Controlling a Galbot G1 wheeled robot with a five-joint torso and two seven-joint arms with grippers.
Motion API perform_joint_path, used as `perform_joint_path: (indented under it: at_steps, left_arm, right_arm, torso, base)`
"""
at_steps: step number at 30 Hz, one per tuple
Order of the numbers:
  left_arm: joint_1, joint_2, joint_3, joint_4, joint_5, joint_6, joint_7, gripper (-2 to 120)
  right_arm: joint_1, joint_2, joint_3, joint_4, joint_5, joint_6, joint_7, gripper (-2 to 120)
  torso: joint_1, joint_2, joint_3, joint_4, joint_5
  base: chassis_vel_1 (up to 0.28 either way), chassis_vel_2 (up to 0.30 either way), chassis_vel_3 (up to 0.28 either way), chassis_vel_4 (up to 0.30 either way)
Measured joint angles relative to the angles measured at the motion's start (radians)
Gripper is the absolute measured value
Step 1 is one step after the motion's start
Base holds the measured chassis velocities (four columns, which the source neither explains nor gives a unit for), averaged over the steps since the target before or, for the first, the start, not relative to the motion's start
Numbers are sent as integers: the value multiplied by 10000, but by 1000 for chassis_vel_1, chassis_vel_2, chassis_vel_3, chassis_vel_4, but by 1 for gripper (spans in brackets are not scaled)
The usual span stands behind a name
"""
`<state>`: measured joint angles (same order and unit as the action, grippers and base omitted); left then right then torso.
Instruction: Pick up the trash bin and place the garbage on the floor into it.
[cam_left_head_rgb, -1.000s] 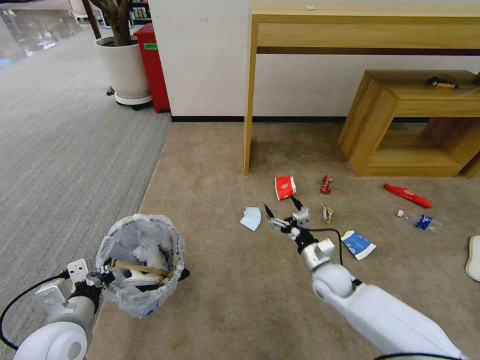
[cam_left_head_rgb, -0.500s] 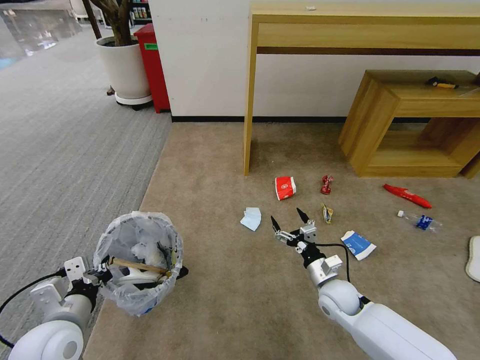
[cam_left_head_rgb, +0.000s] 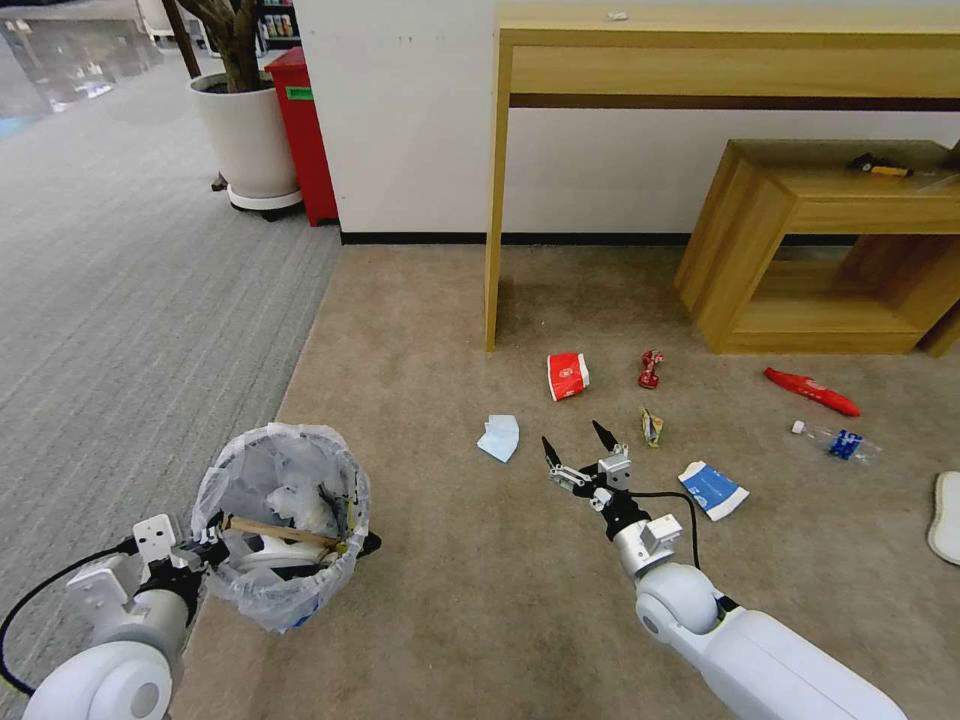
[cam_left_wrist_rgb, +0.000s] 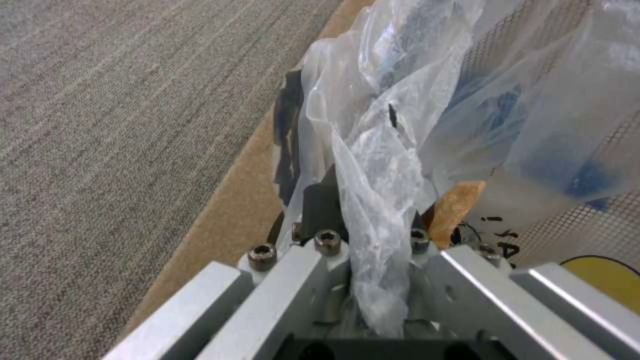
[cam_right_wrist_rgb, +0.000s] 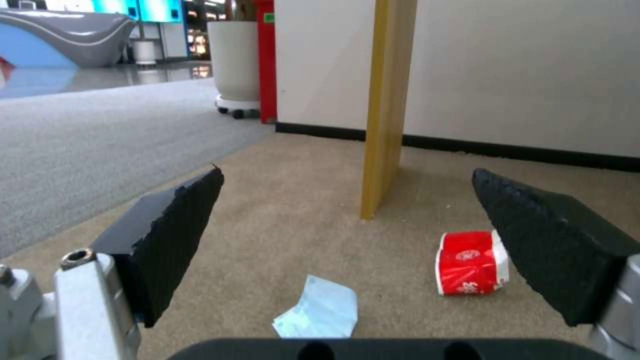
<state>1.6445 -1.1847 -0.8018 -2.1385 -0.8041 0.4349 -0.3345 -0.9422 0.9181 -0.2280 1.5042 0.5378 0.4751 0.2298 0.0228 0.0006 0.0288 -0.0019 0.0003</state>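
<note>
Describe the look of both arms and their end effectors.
Both arms are glossy white with rounded joint housings. A black cable loops beside each wrist. The right end effector has silver metal brackets and two pointed black fingers with textured pads. The left end effector has matching silver brackets with hex-socket screws.

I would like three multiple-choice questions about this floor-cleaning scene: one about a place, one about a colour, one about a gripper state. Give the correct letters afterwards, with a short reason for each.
1. Where is the pale-blue mask?
A. on the beige carpet
B. on the wooden shelf
C. in the plant pot

2. What colour is the paper cup?
A. green
B. red
C. black

3. How is the right gripper?
A. shut on a bottle
B. open, holding nothing
C. shut on the mask

Answers:
1 A: it lies flat on the carpet.
2 B: its side is red.
3 B: its fingers stand wide apart.
</note>
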Motion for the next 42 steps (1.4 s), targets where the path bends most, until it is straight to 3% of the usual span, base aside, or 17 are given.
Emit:
perform_joint_path:
  at_steps: [21,30,39,42]
  left_arm:
    - [-14,-238,139,11,161,-88,40,0]
    - [46,-270,137,-164,162,-89,46,0]
    - [6,-302,172,-135,155,-90,46,0]
    - [-53,-349,234,-48,158,-91,46,0]
  right_arm:
    - [87,168,-515,-181,-242,33,286,99]
    - [1087,-9,-1555,-792,250,-993,495,100]
    - [2076,194,-2305,-1984,577,-1377,265,100]
    - [2458,390,-2696,-2132,1559,-1887,357,100]
  torso:
    - [3,0,3,-1,1]
    - [0,0,0,0,0]
    - [1,0,1,0,0]
    - [0,0,0,0,-1]
  base:
    - [-113,103,108,-100]
    - [0,0,0,0]
    - [0,0,0,0]
    - [0,0,0,0]
